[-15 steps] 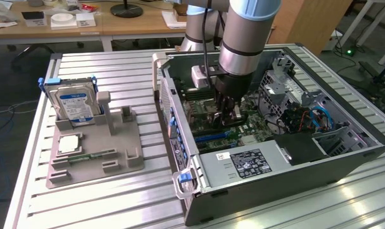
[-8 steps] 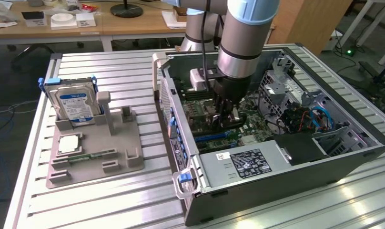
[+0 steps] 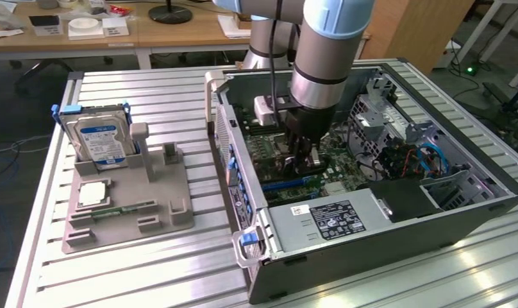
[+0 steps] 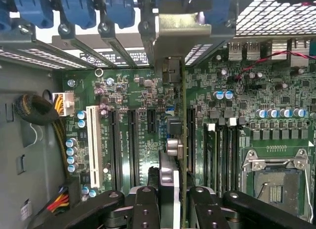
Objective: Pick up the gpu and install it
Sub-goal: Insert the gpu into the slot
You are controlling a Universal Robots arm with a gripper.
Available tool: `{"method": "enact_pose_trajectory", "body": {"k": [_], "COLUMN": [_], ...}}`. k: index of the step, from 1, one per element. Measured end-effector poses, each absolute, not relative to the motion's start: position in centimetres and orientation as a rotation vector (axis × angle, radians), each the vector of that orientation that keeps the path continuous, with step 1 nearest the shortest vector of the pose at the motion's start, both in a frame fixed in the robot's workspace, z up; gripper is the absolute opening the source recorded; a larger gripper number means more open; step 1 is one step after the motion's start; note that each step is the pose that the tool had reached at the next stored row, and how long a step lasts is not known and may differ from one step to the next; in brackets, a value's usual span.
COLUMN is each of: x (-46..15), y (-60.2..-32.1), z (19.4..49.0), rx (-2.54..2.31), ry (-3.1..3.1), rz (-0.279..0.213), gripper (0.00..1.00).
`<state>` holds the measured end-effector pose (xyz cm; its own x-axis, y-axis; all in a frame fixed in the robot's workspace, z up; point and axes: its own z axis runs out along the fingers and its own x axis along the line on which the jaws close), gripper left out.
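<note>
Gripper (image 3: 302, 157) inside the open PC case (image 3: 464, 208), clamped on the gpu (image 4: 178, 140) held edge-down over the motherboard (image 4: 123, 100).

Wrist view: fingers (image 4: 146, 209) pinch the card from both faces near its top edge; card stands upright, metal bracket (image 4: 190, 39) up by the rear slot openings, bottom edge at or just over a long expansion slot, seated or not I cannot tell. Judgement: card is light, stiff and flat but fragile, with exposed parts and a thin connector edge; best held by the bare board edges or faces, clear of the fan, kept square to the slot so it does not bind. Exterior view: grey fixture tray (image 3: 126, 221) on the worktop (image 3: 156, 276) holds the hard drive (image 3: 100, 141) and memory stick (image 3: 122, 210).
</note>
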<state>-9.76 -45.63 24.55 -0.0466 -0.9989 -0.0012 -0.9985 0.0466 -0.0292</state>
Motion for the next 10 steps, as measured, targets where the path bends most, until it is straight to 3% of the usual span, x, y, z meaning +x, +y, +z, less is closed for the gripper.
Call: {"method": "enact_pose_trajectory", "body": {"k": [10], "x": [-9.93], "y": [-45.62], "z": [23.97], "rx": [-2.154], "ry": [2.258], "rz": [-0.032], "gripper": [0.28]}}
